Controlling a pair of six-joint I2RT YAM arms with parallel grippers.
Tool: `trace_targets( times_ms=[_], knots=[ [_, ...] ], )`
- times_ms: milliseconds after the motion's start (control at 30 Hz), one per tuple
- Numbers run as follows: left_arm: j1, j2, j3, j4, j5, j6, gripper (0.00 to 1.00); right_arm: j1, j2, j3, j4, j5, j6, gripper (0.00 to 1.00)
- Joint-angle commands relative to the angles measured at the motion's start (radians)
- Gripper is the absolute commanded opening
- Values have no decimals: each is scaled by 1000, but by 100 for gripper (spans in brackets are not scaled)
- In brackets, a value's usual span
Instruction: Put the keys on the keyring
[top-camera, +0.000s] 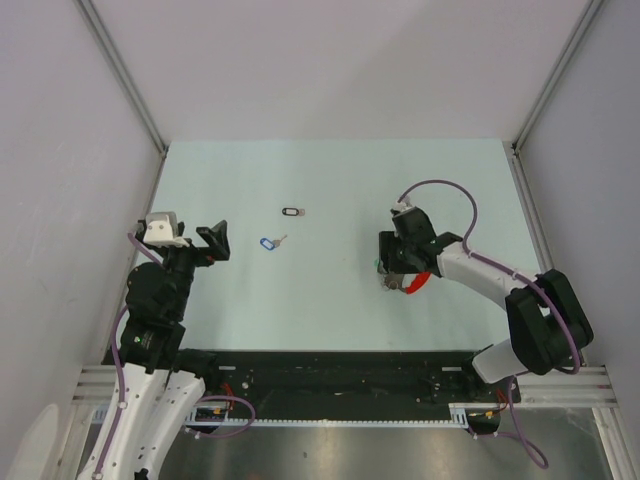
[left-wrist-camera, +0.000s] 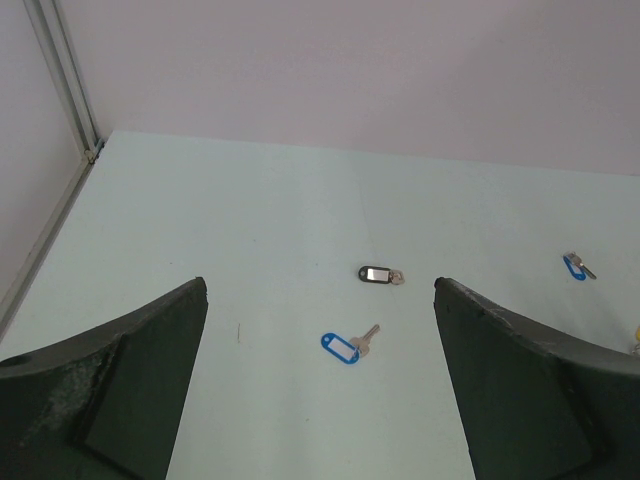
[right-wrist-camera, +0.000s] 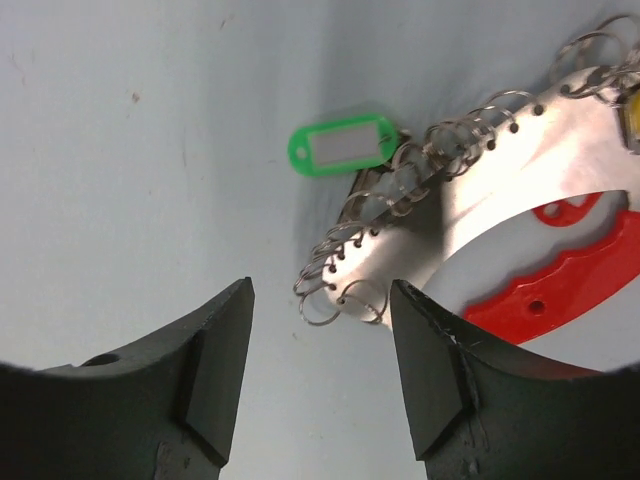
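Observation:
A blue-tagged key (top-camera: 268, 243) and a black-tagged key (top-camera: 292, 211) lie on the pale green table. In the left wrist view the blue-tagged key (left-wrist-camera: 345, 346) and the black-tagged key (left-wrist-camera: 378, 274) lie ahead of my open, empty left gripper (left-wrist-camera: 320, 410), which hangs above the table at the left (top-camera: 213, 243). A second blue-tagged key (left-wrist-camera: 577, 266) lies far right. The keyring (right-wrist-camera: 470, 190) has a silver curved plate with several small wire rings, a red band (right-wrist-camera: 560, 280) and a green tag (right-wrist-camera: 340, 148). My right gripper (right-wrist-camera: 320, 370) is open just above its ring end (top-camera: 400, 272).
White walls with metal posts (top-camera: 125, 75) close in the table on three sides. A yellow tag (right-wrist-camera: 632, 115) shows at the keyring's far edge. The black rail (top-camera: 330, 375) with both arm bases runs along the near edge.

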Motion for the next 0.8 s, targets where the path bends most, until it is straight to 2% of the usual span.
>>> trace_targets(
  times_ms=[0,167,433,533,667,767],
  knots=[
    [-5,7,25,17,7,11,100,37,5,4,-17,16,-69,61],
    [-5,19,22,17,17,13,100,46,11,-2,39,17,-71,59],
    [-3,50,22,14,24,14,100,93,74,-2,93,139,-30,43],
    [-3,60,22,14,37,17,100,116,94,-3,82,142,-3,41],
    [-3,76,26,11,44,19,100,184,108,-3,59,150,16,40],
    [-3,86,26,10,49,19,100,245,111,-3,78,101,30,35]
  ],
)
